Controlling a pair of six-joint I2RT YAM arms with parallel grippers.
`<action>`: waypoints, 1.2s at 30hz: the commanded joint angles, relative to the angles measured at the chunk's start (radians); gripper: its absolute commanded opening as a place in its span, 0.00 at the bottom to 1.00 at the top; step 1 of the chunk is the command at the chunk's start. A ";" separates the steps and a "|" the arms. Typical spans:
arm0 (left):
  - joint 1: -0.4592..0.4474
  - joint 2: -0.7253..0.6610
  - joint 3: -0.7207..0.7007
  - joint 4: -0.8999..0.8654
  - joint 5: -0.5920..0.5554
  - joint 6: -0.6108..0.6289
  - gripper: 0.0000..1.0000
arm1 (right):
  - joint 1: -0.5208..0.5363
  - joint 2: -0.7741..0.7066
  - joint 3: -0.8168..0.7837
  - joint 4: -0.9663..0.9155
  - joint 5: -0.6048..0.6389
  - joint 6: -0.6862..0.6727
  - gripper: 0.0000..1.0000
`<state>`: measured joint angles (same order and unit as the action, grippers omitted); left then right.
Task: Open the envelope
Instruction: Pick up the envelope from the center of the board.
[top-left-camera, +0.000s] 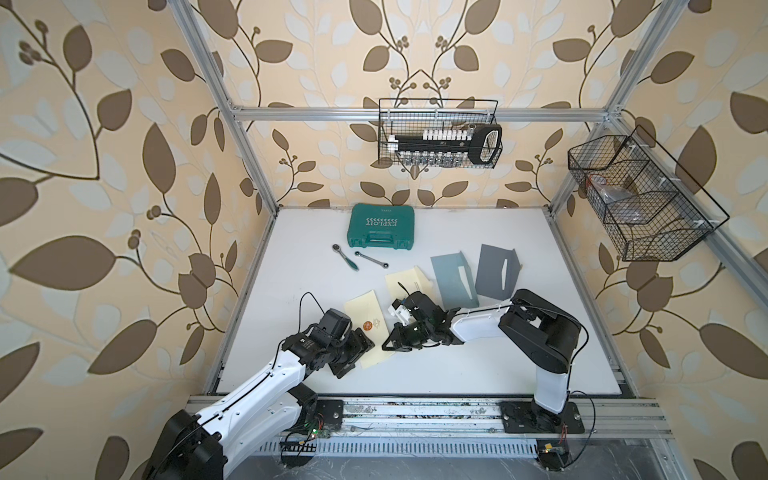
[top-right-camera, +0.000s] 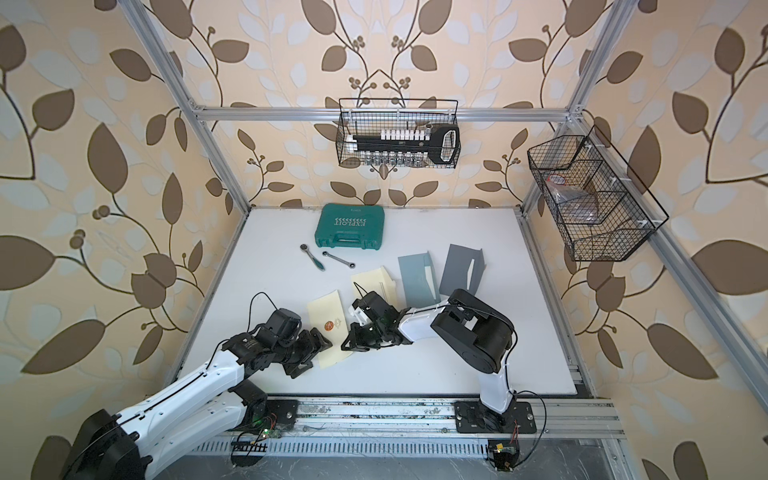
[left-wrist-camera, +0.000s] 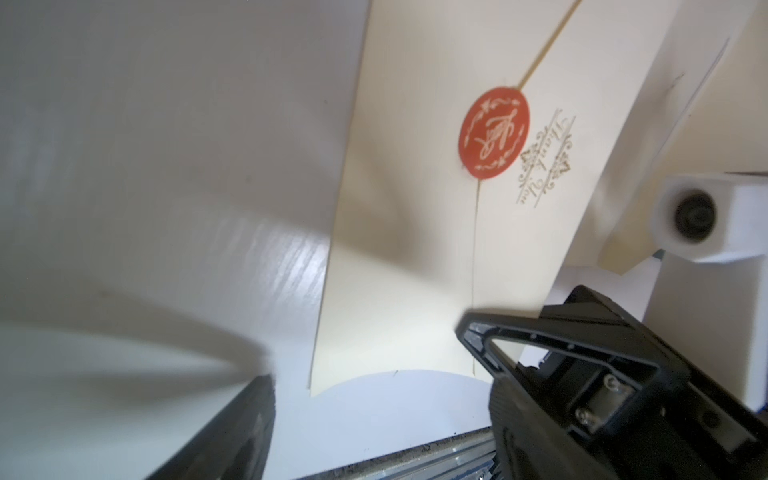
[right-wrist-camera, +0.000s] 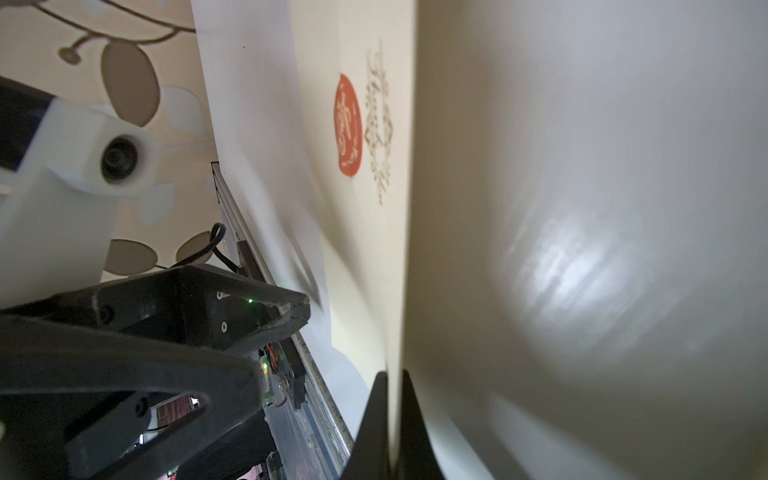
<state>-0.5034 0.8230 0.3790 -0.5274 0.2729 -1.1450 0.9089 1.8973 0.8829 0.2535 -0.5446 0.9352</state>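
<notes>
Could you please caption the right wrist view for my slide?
Right pincer shut on cream paper envelope sealed with red sticker.

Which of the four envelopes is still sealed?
The cream paper envelope bearing the round red sticker; the second cream envelope, the blue envelope and the grey envelope have open flaps.

The cream envelope (top-left-camera: 362, 311) lies flap side up on the white counter (top-left-camera: 457, 374), near the front and slanting away from it. A round red seal sticker (left-wrist-camera: 494, 139) with gold script holds its gold-edged flap closed, beside a gold "Thank You" print. The paper bows slightly, and the right gripper (right-wrist-camera: 392, 376) has its fingers (right-wrist-camera: 374, 419) pinched on one long edge.
</notes>
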 joint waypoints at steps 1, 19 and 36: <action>-0.001 -0.052 0.085 -0.093 -0.088 0.037 0.87 | 0.010 -0.074 -0.014 -0.059 0.060 -0.075 0.00; 0.001 -0.189 0.388 0.012 -0.221 0.368 0.99 | -0.073 -0.651 -0.205 -0.098 0.110 -0.419 0.00; 0.112 0.118 0.655 0.257 0.354 0.439 0.99 | -0.409 -0.937 -0.228 -0.079 -0.392 -0.342 0.00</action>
<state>-0.4240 0.9226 0.9886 -0.3878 0.4980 -0.6823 0.5026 0.9760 0.6621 0.1577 -0.8555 0.5701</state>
